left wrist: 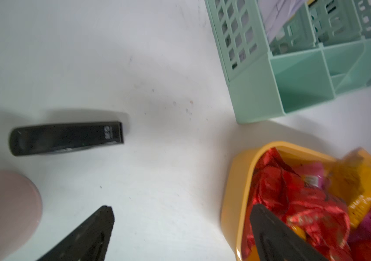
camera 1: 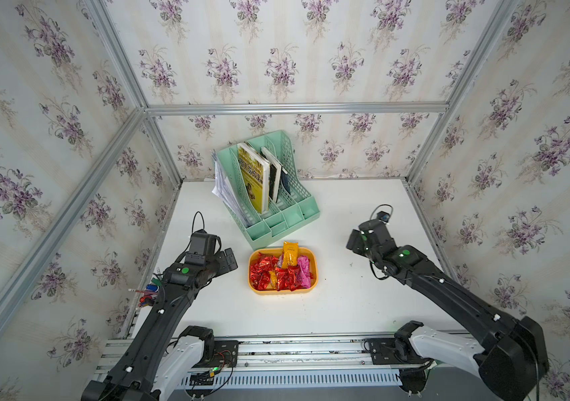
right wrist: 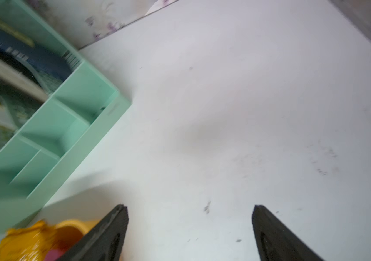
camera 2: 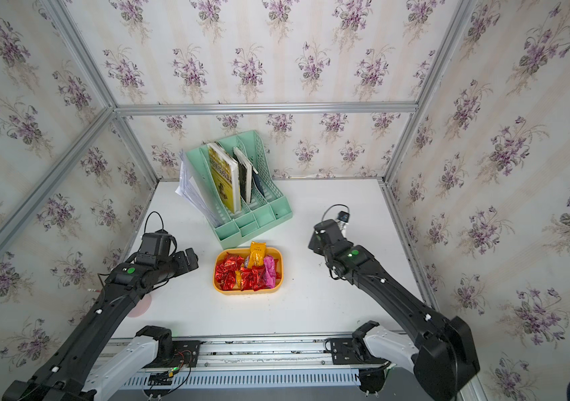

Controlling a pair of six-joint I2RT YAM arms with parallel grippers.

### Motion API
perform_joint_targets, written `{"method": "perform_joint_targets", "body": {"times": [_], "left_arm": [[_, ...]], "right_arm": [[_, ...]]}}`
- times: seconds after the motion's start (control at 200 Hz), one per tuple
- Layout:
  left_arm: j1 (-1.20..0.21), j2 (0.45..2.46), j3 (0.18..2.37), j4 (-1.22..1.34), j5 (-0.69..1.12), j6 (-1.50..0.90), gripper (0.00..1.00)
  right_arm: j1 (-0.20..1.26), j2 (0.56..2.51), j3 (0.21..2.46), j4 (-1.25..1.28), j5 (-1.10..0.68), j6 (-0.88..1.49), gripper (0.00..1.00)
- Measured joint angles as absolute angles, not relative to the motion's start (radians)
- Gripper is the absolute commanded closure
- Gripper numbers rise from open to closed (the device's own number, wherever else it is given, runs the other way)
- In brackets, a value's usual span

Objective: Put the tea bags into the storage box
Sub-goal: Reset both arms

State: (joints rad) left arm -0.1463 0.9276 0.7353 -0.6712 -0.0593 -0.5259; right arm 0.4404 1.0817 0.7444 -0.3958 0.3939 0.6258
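The storage box [camera 1: 282,291], a shallow yellow-orange tray, sits mid-table and holds the tea bags [camera 1: 264,272]: mostly red foil sachets, pink ones [camera 1: 303,272] at its right end, and an orange-yellow one [camera 1: 290,252] leaning over the far rim. Both top views show this, with the box [camera 2: 247,291] between the two arms. My left gripper [camera 1: 229,258] hangs just left of the box, open and empty; in the left wrist view [left wrist: 182,209] one finger overlaps the box rim [left wrist: 236,198]. My right gripper [camera 1: 354,243] stands open and empty to the box's right, over bare table [right wrist: 189,209].
A mint green lattice file rack [camera 1: 276,198] with books and papers stands behind the box. A black stapler [left wrist: 67,137] and a pale pink round object [left wrist: 3,212] lie on the table under my left arm. Pens [camera 1: 148,291] lie at the table's left edge.
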Motion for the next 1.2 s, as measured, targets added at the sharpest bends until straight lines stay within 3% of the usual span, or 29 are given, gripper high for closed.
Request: {"method": "perform_joint_targets", "body": {"times": [0.135,0.235,0.51,0.545,0.779,0.924,1.084,1.199], "left_arm": [[-0.145,1.019,0.687,-0.455,-0.194,-0.413,0.01],[-0.144,1.119,0.649,-0.312,-0.251,-0.327,0.01],[-0.131,1.388,0.604,0.069,-0.292,-0.132,0.01],[-0.130,1.406,0.602,0.116,-0.292,-0.114,0.01],[-0.108,1.439,0.595,0.286,-0.262,-0.050,0.01],[-0.112,1.393,0.540,0.354,-0.273,-0.030,0.01],[-0.067,1.515,0.601,0.410,-0.274,-0.007,0.01],[-0.079,1.492,0.550,0.489,-0.250,0.001,0.01]], "right_arm": [[0.199,1.056,0.566,-0.161,0.375,0.447,0.10],[0.117,1.148,0.511,0.000,0.364,0.335,0.10],[0.099,1.421,0.404,0.538,0.358,0.117,0.07],[0.099,1.434,0.382,0.614,0.349,0.096,0.00],[0.078,1.533,0.224,1.106,0.241,0.041,0.00],[0.074,1.539,0.215,1.204,0.215,0.029,0.00],[0.072,1.540,0.211,1.267,0.209,0.027,0.00],[0.072,1.539,0.210,1.283,0.209,0.027,0.00]]}}
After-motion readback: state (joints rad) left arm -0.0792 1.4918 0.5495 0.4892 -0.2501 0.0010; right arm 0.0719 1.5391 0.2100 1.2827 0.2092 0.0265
